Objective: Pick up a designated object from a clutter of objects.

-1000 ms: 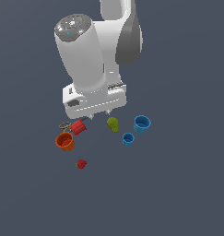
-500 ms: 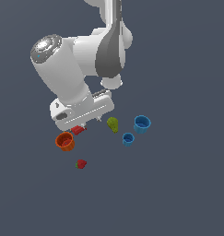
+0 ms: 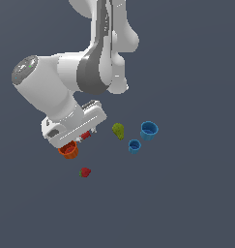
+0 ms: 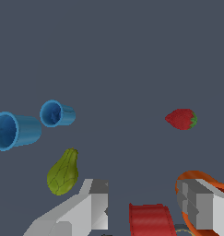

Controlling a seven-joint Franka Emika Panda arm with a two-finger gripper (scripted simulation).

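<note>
The gripper (image 4: 145, 205) stood with its jaws apart; one finger (image 4: 202, 203) overlapped the rim of the orange-red cup (image 4: 196, 177), and the red tool (image 4: 150, 220) lay between the fingers. In the exterior view that cup (image 3: 69, 150) sat under the hand, partly hidden. From it, the strawberry (image 3: 84, 172) lay at five o'clock, the green pear-like lump (image 3: 118, 130) at two, with the small blue cup (image 3: 134, 146) and large blue cup (image 3: 149, 130) beyond at three and two.
</note>
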